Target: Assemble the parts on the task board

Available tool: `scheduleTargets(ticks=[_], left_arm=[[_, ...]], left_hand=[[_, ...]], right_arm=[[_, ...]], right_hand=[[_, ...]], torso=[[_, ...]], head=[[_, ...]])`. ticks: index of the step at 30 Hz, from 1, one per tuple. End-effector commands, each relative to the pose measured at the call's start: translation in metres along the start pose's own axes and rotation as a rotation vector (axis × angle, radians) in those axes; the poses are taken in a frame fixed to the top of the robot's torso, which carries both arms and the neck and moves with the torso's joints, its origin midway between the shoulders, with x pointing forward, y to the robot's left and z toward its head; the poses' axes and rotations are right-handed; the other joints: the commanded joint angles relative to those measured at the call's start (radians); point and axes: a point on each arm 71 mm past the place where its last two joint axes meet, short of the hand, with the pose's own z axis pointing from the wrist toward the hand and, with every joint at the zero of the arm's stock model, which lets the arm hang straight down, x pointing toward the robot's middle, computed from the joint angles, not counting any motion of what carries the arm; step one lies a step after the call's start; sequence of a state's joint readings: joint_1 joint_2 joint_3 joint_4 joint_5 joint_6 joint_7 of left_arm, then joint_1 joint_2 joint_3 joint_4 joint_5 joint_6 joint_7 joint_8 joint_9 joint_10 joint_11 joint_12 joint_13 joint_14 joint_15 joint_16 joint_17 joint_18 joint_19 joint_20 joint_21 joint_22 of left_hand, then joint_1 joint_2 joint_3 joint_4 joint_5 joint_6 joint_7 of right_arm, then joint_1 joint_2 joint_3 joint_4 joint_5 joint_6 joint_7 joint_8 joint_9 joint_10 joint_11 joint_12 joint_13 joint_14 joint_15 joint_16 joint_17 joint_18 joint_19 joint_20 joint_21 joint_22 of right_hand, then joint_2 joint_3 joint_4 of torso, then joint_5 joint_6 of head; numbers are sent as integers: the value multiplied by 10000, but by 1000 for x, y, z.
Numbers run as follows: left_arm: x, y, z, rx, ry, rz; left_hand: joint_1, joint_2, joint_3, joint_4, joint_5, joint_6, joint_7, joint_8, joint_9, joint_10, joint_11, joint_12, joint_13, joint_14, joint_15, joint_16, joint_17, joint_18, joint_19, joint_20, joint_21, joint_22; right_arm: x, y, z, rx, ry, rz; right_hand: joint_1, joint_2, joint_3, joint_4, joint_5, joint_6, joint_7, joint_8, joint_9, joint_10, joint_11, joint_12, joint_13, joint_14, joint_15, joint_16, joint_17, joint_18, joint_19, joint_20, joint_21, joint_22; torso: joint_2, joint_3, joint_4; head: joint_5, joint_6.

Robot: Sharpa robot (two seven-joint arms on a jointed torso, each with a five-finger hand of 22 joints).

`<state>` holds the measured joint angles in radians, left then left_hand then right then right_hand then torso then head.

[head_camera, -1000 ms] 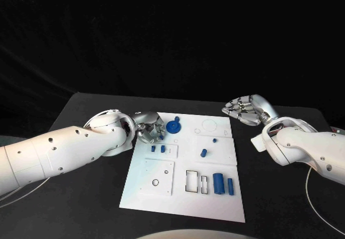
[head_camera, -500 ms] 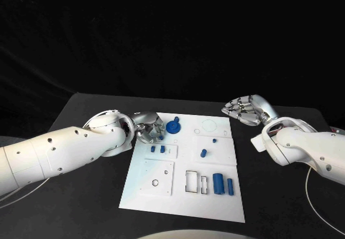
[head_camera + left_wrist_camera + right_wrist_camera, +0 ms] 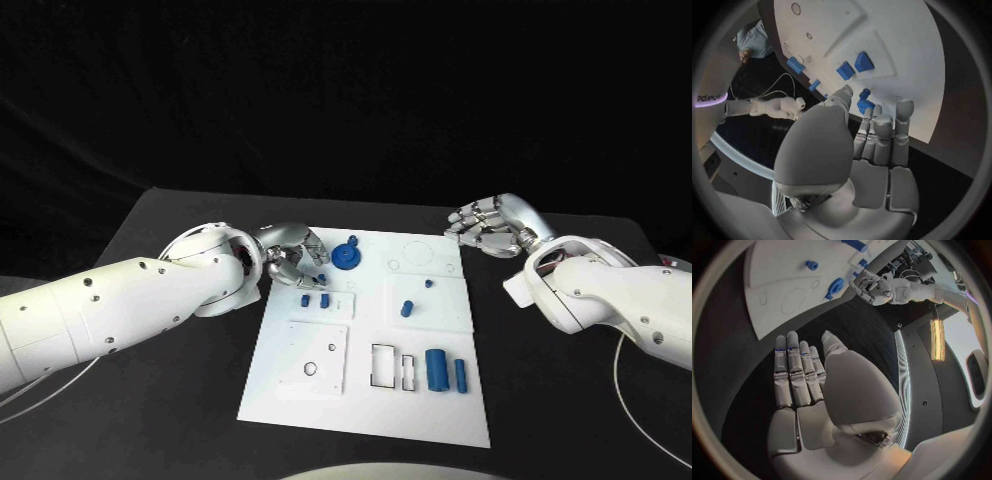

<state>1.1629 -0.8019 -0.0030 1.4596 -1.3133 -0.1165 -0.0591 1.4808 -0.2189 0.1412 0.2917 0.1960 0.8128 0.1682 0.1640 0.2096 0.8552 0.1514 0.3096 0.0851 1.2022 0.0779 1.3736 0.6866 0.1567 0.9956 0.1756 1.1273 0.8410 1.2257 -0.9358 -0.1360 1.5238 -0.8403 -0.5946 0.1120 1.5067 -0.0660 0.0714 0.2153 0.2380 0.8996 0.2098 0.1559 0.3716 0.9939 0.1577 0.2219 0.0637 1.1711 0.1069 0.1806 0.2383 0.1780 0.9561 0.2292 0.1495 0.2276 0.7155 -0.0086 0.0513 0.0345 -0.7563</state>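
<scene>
The white task board lies in the middle of the table. My left hand is at the board's far left corner. It hovers part open just above a small blue part on the board, holding nothing. A round blue part stands beside that hand. Two small blue blocks lie just nearer on the board, with two more small pieces in the middle and two blue cylinders near the front right. My right hand hovers off the far right corner, its fingers straight and holding nothing.
The black table surrounds the board on all sides. Empty outlined slots and round holes mark the board's near half. A faint circle outline marks the far right of the board.
My left hand has shifted slightly toward the near side, closer to the two small blue blocks. My right hand has sunk a little at the board's far right corner.
</scene>
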Motion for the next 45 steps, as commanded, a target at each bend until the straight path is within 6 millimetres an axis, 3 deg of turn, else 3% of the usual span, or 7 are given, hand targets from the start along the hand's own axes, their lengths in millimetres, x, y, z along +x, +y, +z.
scheduleTargets(ticks=[1, 5, 9, 15, 20, 24, 45], left_arm=[[-9, 1, -3, 284, -835, -2346], [-20, 10, -12, 444, -1711, -4358], [-31, 17, -20, 686, -2598, -6218], [-39, 26, -30, 941, -3446, -8744], [-41, 26, -36, 1163, -3668, -9838], [-41, 25, -39, 1271, -3695, -10328], [-41, 25, -44, 1255, -3672, -10697]], left_hand=[[-29, 95, -431, 46, 65, -86, 6, -46, -50, -191, 34, 58, -37, -246, 32, -131, -475, 132, -206, 24, -213, -283], [153, 241, -345, 45, 99, 207, 208, 113, -62, -592, 110, 182, -99, -1349, 104, -782, -2239, 280, -937, 93, -962, -1157], [405, 475, 155, 15, 59, 601, 403, 405, -59, -455, 50, 736, -32, -1870, 74, -1086, -2556, 279, -1158, 76, -1378, -1392], [548, 520, 777, 0, 56, 783, 319, 665, -118, -45, -83, 1701, 187, -2443, -8, -1578, -3011, 282, -1361, 24, -1992, -1747], [577, 480, 947, -30, 55, 809, 300, 735, -134, -115, -78, 1849, 203, -2509, -18, -1686, -3113, 279, -1364, 12, -2143, -1840], [603, 477, 1004, -33, 56, 838, 296, 767, -131, -143, -79, 1878, 202, -2512, -19, -1698, -3131, 279, -1352, 7, -2169, -1857], [619, 411, 1089, -34, 39, 780, 332, 784, -146, -290, -51, 1912, 186, -2485, -5, -1676, -3155, 275, -1301, 3, -2209, -1886]], right_arm=[[9, 3, -1, -533, 1275, -1013], [18, 6, -4, -935, 2338, -2274], [25, 10, -7, -1289, 3086, -3645], [33, 18, -11, -1726, 3618, -5497], [39, 25, -13, -2035, 3618, -6618], [44, 31, -13, -2268, 3504, -7168], [63, 40, -10, -2444, 3691, -8025]], right_hand=[[247, -144, 372, -12, -35, 239, -110, -78, -81, 362, -177, -6, 5, 749, -270, 414, 302, 77, 635, -297, 384, 140], [420, -599, 1228, 46, -18, 863, -371, -71, -196, 1382, -550, -197, 19, 2572, -873, 1790, 1377, 50, 2100, -1008, 1675, 834], [154, -1052, 2067, 89, 94, 1203, -482, -196, -316, 2056, -736, -744, 44, 3286, -1096, 4086, 3082, -9, 2703, -1395, 3085, 1870], [-462, -1583, 3102, -21, 123, 1313, -501, -318, -278, 2239, -719, -1399, 103, 3336, -1050, 9416, 7772, -121, 2813, -1374, 5244, 3903], [-824, -1801, 3280, -115, 115, 1228, -414, -380, -218, 1851, -591, -1558, 102, 3494, -950, 11429, 9821, -447, 3406, -1243, 7587, 6336], [-992, -1872, 3304, -215, 171, 1154, -336, -430, -185, 1609, -499, -1548, 118, 3526, -872, 12042, 10436, -614, 3729, -1155, 8790, 7598], [-874, -1682, 3712, -497, 190, 1316, -423, -347, -76, 1773, -574, -1440, 200, 3587, -891, 12622, 11040, -724, 3881, -1122, 9732, 8627]], torso=[[-5, 3, -4], [-10, 14, -7], [-8, 12, -8], [-2, -8, -6], [-4, -9, 1], [5, -7, 12], [11, -9, 6]], head=[[-127, 27], [-357, 55], [-570, 67], [-850, 110], [-992, 124], [-1029, 142], [-953, 37]])
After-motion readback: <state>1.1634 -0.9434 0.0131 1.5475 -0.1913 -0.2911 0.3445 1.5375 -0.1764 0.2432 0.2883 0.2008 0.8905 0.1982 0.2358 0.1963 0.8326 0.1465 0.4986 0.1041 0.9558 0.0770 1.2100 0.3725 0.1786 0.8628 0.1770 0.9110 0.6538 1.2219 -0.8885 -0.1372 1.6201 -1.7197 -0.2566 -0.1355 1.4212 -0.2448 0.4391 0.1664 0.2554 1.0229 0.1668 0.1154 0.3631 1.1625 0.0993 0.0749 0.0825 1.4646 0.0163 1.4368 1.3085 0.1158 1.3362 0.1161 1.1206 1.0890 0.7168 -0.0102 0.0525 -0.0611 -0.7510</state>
